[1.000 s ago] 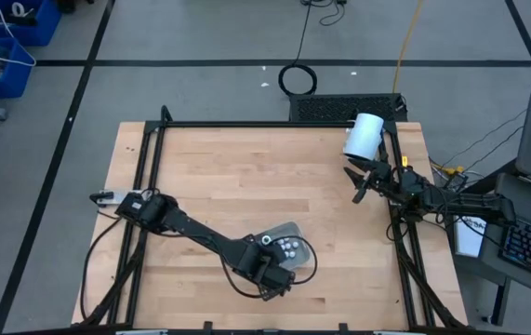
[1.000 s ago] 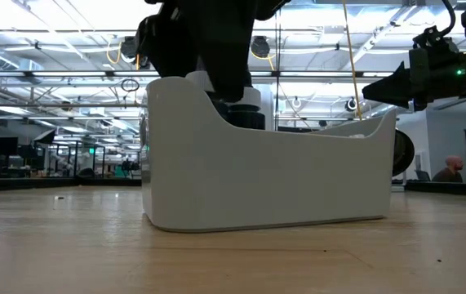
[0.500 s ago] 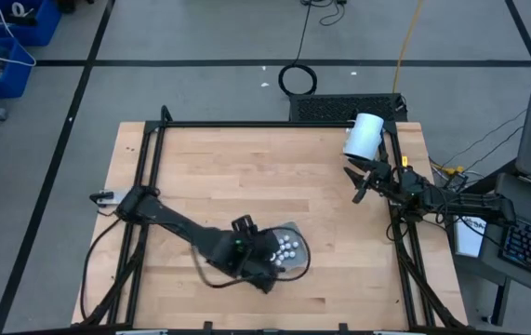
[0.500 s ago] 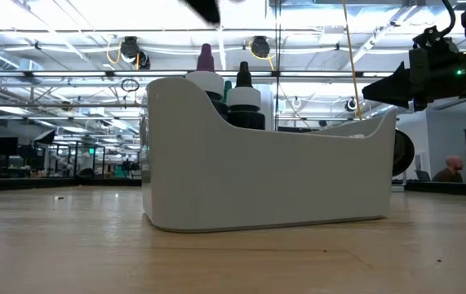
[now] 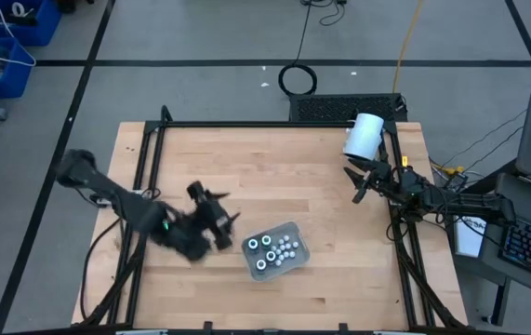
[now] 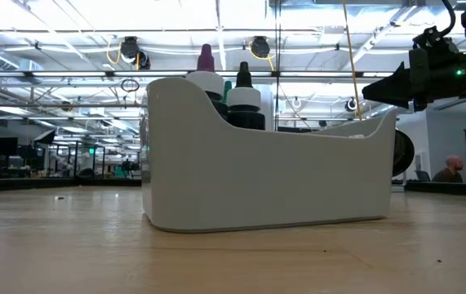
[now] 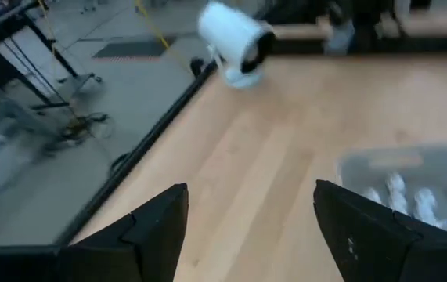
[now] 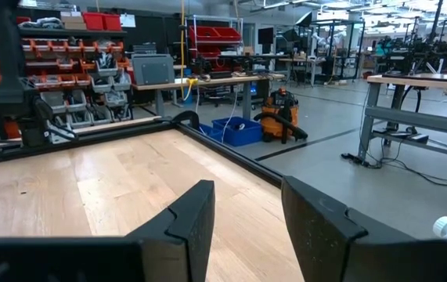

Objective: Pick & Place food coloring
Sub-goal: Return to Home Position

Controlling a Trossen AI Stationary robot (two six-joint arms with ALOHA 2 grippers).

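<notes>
Since the earlier frames the left arm has pulled back from over the gray bin (image 5: 295, 229) toward the table's left edge. The left gripper (image 5: 223, 216) now sits just left of the gray bin, apart from it, and the bin's contents are uncovered from above. In the left wrist view that gripper's two dark fingers (image 7: 156, 227) are spread wide with only bare wood between them, holding nothing. The food coloring (image 5: 274, 249) stands inside the gray bin, near the front middle of the wooden table (image 5: 246, 158). From above it is a cluster of small pale caps with a few larger dark-ringed ones toward the bin's left end. In the low view the gray bin (image 6: 265, 180) rests flat on the table and the bottle tops (image 6: 226, 82) poke above its wall where the rim dips. One has a violet tip, one a black tip, with a bit of green between them. The left wrist view shows the gray bin (image 7: 411, 166) ahead of the fingers with pale bottles (image 7: 399, 192) upright in it, and the white cylinder (image 7: 235, 39) near the table's far edge. The right gripper (image 5: 358, 186) waits at the table's right rear, just beside the white cylinder (image 5: 365, 136), where it was before. In its own wrist view its fingers (image 8: 196, 215) are parted with nothing between them, above bare table.
</notes>
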